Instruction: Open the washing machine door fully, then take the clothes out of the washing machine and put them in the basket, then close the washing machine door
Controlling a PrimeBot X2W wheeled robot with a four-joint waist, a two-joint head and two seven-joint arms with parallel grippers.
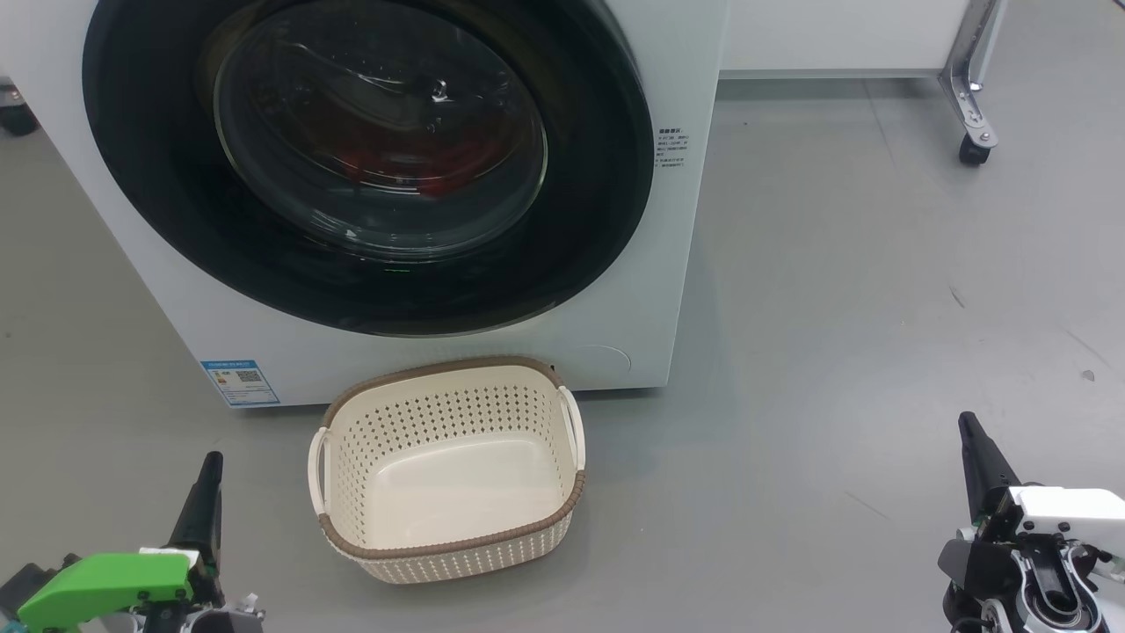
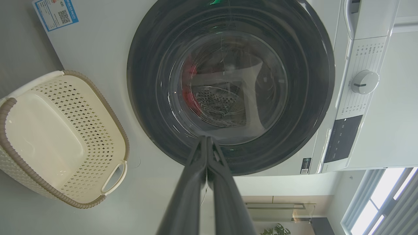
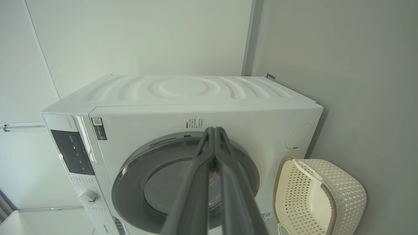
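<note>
The white washing machine point(image 1: 677, 264) fills the upper left of the head view. Its round door point(image 1: 580, 220) with the black ring lies flush against the front. Through the glass bowl I see red clothes point(image 1: 387, 158) inside the drum; they also show as a red patch point(image 2: 187, 81) in the left wrist view. The cream basket point(image 1: 448, 536) stands on the floor in front of the machine, with nothing in it. My left gripper point(image 1: 209, 462) is shut at the lower left, beside the basket. My right gripper point(image 1: 967, 422) is shut at the lower right, well apart from the machine.
Grey floor point(image 1: 835, 308) stretches to the right of the machine. A metal leg on a caster point(image 1: 974, 145) stands at the upper right. The control panel with a white dial point(image 2: 364, 81) sits along the machine's top edge. A blue label sticker point(image 1: 239, 381) marks the lower front.
</note>
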